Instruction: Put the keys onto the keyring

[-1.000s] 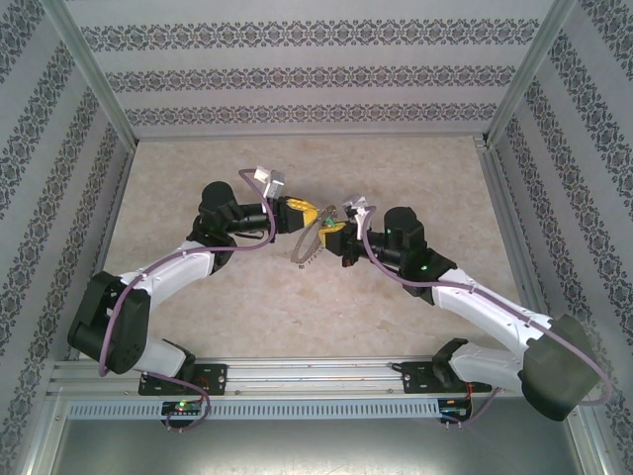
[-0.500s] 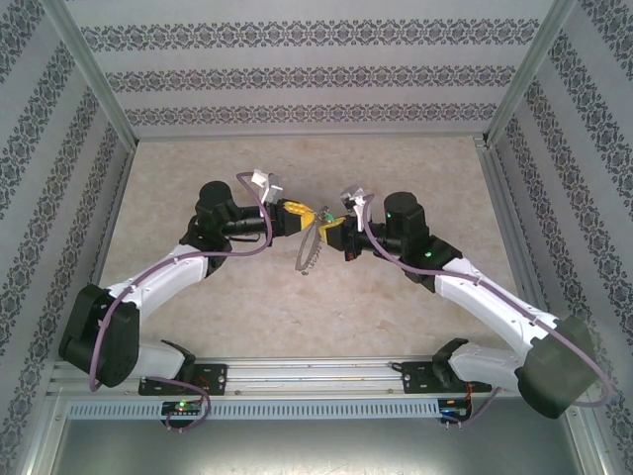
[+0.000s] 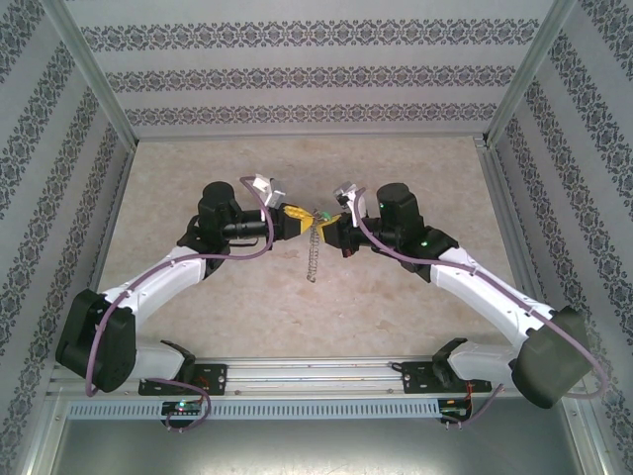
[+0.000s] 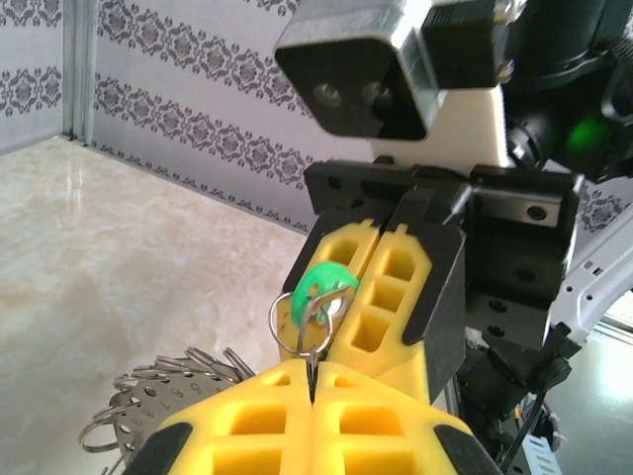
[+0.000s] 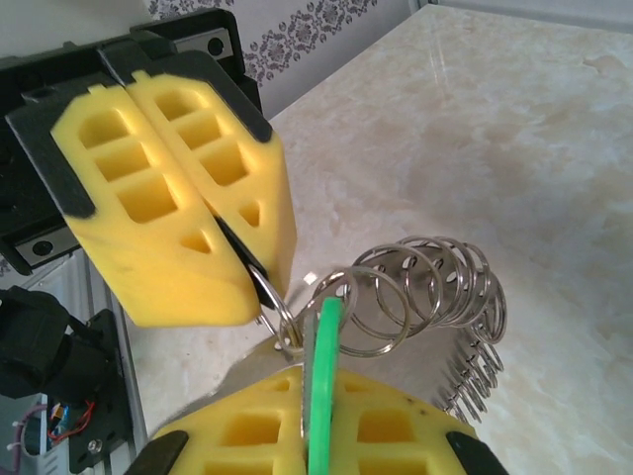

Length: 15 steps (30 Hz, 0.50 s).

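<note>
The key's green head [image 4: 321,285] is pinched edge-on in my shut right gripper [image 5: 321,381]. My left gripper [image 4: 314,368] is shut on the end ring of the keyring [image 4: 300,319], a metal plate with silver rings along its edge. That ring's wire crosses the hole in the green head. The other rings [image 5: 435,287] curl away and hang below both grippers. In the top view my left gripper [image 3: 300,217] and right gripper [image 3: 327,227] meet tip to tip above mid-table, and the keyring [image 3: 314,253] dangles straight down from them.
The marble-look tabletop [image 3: 415,168] lies below, with patterned walls on three sides. Metal frame posts [image 3: 89,69] stand at the back corners. The rail [image 3: 316,371] with both arm bases runs along the near edge.
Both grippers have stayed nearly in place, still tip to tip. The keyring, slanted left before, now hangs straight.
</note>
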Motion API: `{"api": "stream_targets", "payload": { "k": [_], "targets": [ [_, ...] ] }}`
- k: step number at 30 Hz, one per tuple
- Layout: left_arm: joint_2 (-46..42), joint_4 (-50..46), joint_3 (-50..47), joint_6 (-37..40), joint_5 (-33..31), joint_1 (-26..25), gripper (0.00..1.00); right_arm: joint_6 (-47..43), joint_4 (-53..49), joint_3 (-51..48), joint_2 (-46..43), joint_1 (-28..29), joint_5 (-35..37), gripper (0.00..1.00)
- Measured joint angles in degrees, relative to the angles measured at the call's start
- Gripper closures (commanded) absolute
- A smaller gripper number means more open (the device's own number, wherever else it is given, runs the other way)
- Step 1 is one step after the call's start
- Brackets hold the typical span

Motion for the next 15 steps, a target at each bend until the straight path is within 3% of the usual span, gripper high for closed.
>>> {"api": "stream_targets", "payload": {
  "k": [15],
  "targets": [
    [-0.15,-5.44,1.4,4.09,-2.67,-0.61,1.0,-1.57,-4.68,3.56,2.78,0.26,0.13,1.0]
  ]
}}
